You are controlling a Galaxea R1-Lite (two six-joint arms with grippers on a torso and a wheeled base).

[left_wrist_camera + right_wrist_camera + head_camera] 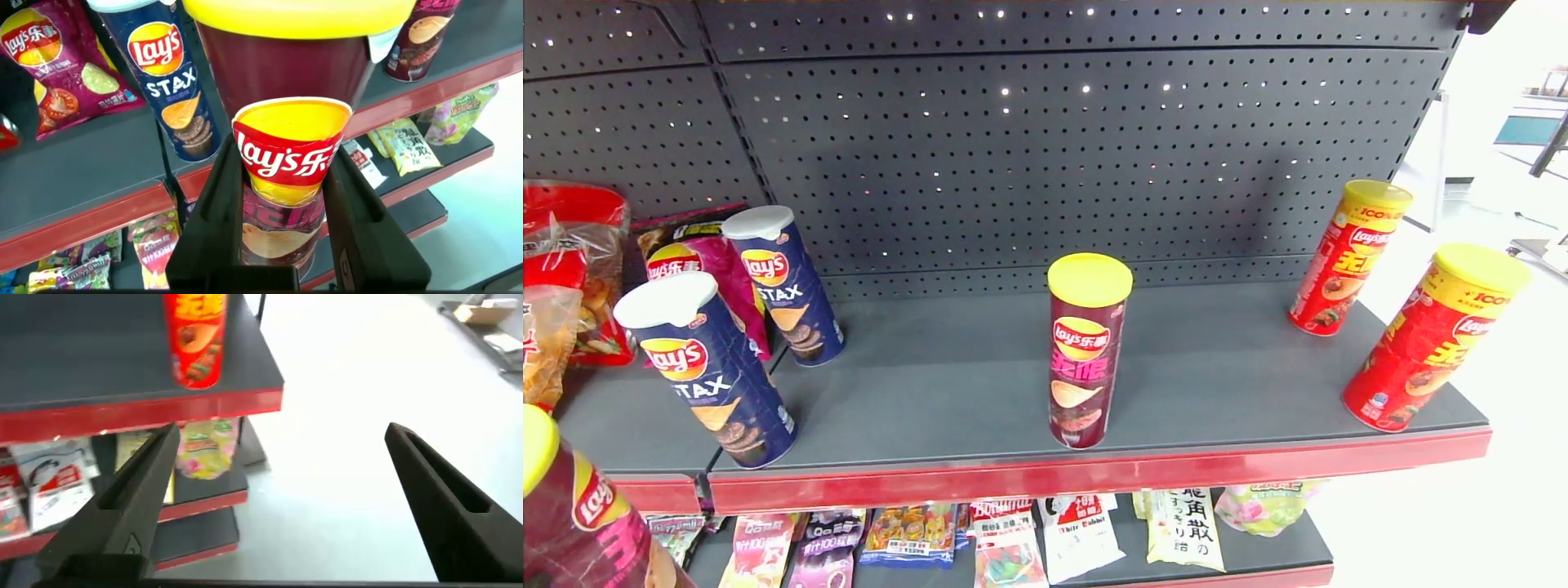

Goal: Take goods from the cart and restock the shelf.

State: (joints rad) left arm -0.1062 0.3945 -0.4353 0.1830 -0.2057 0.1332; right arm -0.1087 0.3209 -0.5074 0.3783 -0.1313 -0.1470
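Pose at shelf [980, 384]: left hand [284, 157] clamped on 1 maroon can [282, 69] (yellow lid [302, 16]), right hand [282, 431] apart.

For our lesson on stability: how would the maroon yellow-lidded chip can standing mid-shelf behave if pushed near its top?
The maroon can stands tall on a narrow base, so it would probably tip rather than slide. Being round, it might then roll along the shelf. Its glossy wall looks stiff, likely slippery.
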